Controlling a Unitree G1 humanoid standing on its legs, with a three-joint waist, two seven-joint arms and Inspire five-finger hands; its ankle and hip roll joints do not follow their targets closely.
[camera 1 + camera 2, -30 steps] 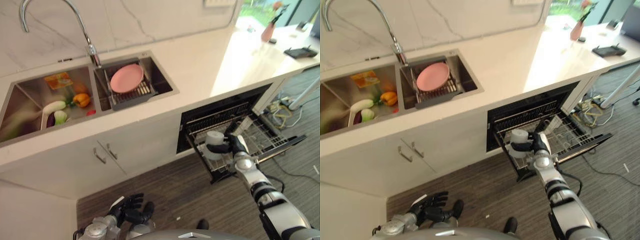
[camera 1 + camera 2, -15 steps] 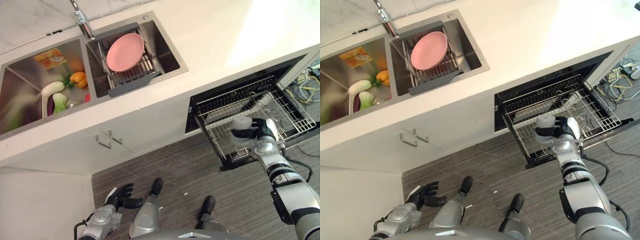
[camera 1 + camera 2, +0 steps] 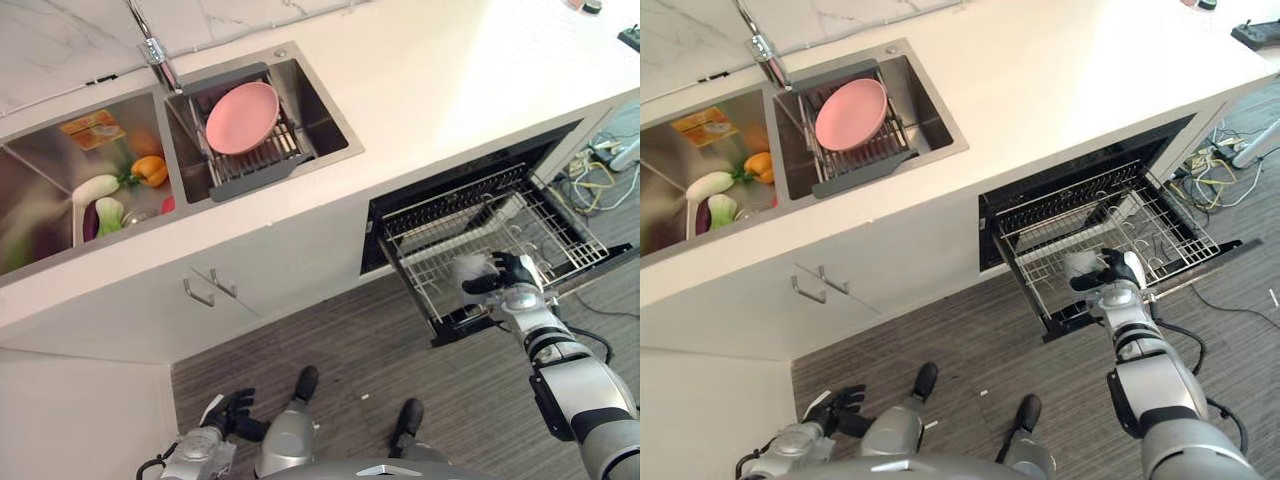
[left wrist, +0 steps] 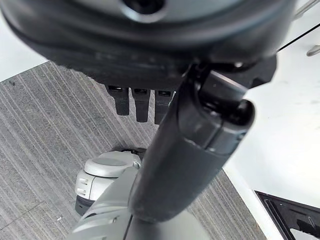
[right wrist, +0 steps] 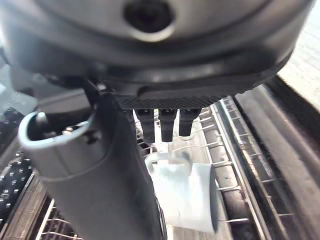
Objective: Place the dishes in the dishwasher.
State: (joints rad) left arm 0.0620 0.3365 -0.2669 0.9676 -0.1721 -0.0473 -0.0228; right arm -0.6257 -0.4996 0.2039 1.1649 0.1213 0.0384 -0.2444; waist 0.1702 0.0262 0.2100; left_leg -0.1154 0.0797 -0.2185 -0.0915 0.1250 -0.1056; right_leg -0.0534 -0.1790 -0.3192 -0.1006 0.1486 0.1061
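Right hand [image 5: 165, 125], fingers straight and holding nothing, sits above white mug [image 5: 186, 192] lying on dishwasher rack [image 3: 455, 235].

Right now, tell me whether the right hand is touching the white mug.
Cannot tell. The right wrist view shows the white mug on the dishwasher rack, just past the fingers of the right hand; blur hides any contact or gap.

plate [image 3: 241, 117] pink | pepper [image 3: 150, 170] orange | mug [image 5: 186, 196] pale blue | floor [image 3: 350, 350] grey, striped
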